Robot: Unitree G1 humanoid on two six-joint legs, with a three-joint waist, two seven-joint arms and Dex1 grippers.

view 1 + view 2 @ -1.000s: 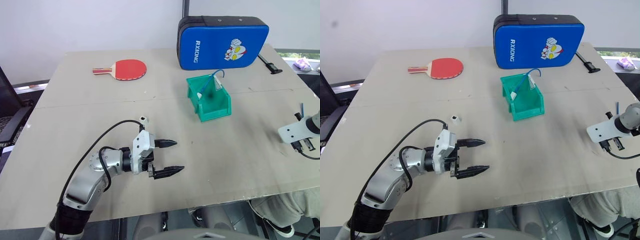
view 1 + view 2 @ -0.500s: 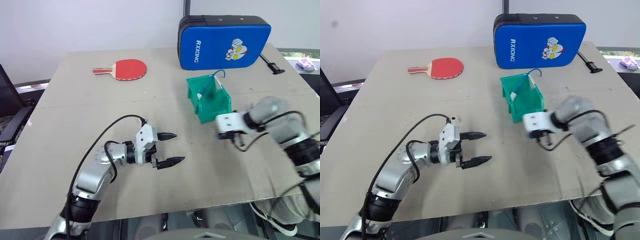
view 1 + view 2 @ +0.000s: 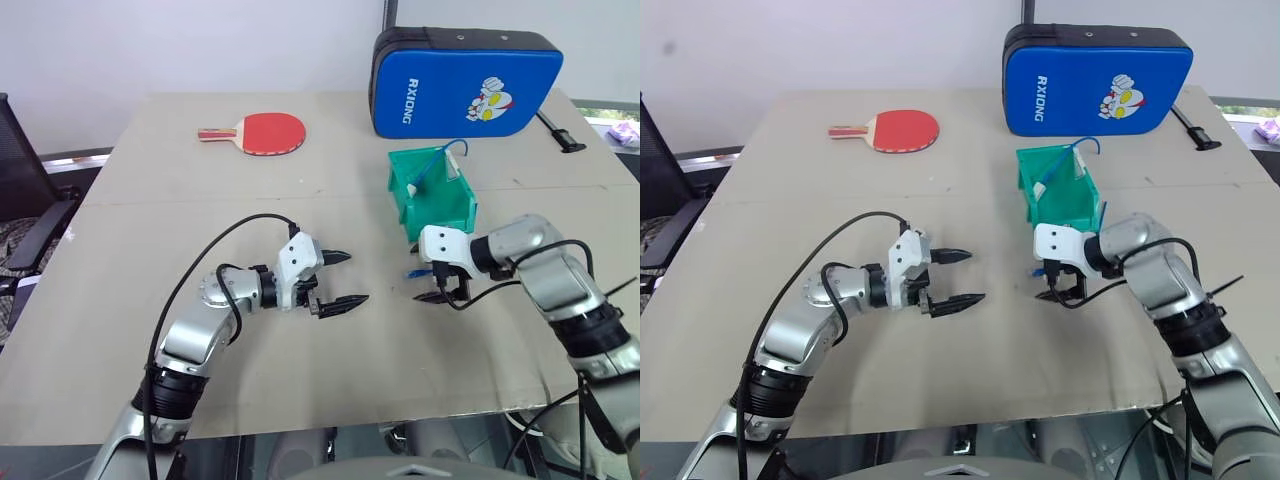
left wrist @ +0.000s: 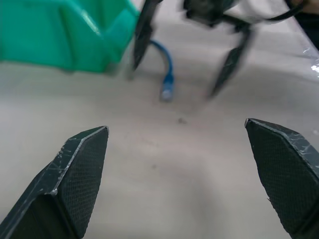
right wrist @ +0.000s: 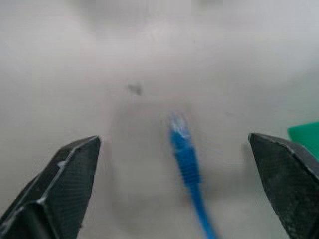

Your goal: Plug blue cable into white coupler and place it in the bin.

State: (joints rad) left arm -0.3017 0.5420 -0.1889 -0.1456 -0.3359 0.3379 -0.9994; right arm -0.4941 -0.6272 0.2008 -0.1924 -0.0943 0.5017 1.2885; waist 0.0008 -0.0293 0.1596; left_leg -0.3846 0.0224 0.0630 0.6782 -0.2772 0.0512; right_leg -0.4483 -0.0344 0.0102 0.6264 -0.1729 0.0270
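A loose end of the blue cable (image 5: 185,152), tipped with a small clear plug, lies flat on the tabletop (image 3: 200,200) squarely between the spread jaws of the right gripper (image 3: 428,284), touched by neither finger. The right gripper points down at the tabletop just in front of the bin (image 3: 432,195), the green box standing immediately behind its jaws with the low cut-away wall facing them. Inside the bin, a second stretch of blue cord arcs up over the far rim, and a small white piece leans against the inner wall; whether that piece is the white coupler cannot be told. The left gripper (image 3: 340,279) hovers low over the tabletop, well apart from the right gripper, its two black fingers spread wide and empty, aimed across at the plug and the right gripper's fingers; from its wrist view the plug end lies ahead of the jaws, just beside the bin's green corner. Far beyond both sets of jaws, a red table-tennis paddle (image 3: 265,132) rests flat near the tabletop's back edge, behind the left gripper, and a big blue padded case (image 3: 466,82) marked RXIONG stands upright behind the bin.
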